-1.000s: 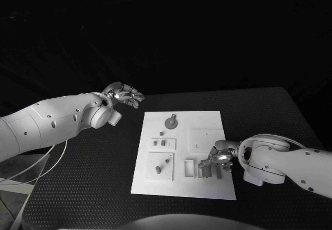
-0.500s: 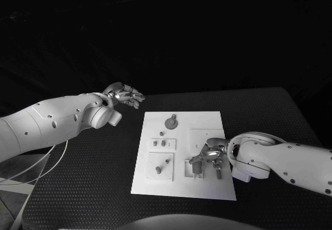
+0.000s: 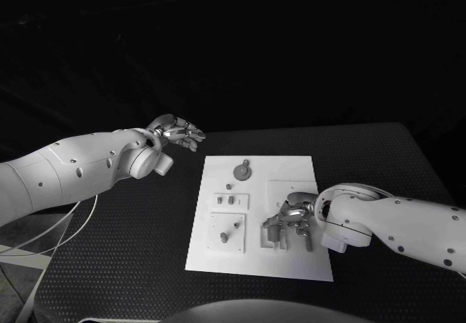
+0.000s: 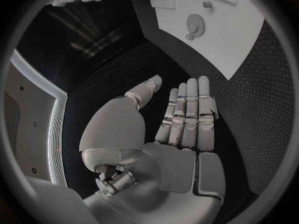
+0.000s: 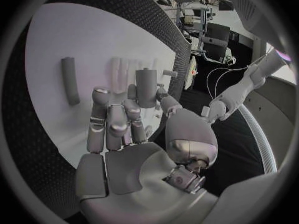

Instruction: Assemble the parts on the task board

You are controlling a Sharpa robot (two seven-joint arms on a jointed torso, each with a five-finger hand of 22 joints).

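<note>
Silver right hand (image 3: 289,219) has slid inward w/ grey peg (image 5: 146,87) pinched, over task board (image 3: 257,266) slots; left hand (image 4: 181,119) stays wide, idle.

The white task board (image 3: 254,264) lies flat near the middle of the table, long side running front to back. A round geared part (image 3: 241,173) sits near its far edge. A short cylinder part (image 5: 146,88) is held level, pinched in fingertips above the board's near right area, and a rod part (image 5: 70,80) lies flat nearby.

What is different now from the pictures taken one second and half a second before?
The right hand has moved leftward over the task board, from near its right edge toward the slotted block at the lower middle, and it holds a short grey peg between thumb and fingers. Another peg lies on the board. The left hand stayed raised beyond the board's far left corner, holding nothing.
</note>
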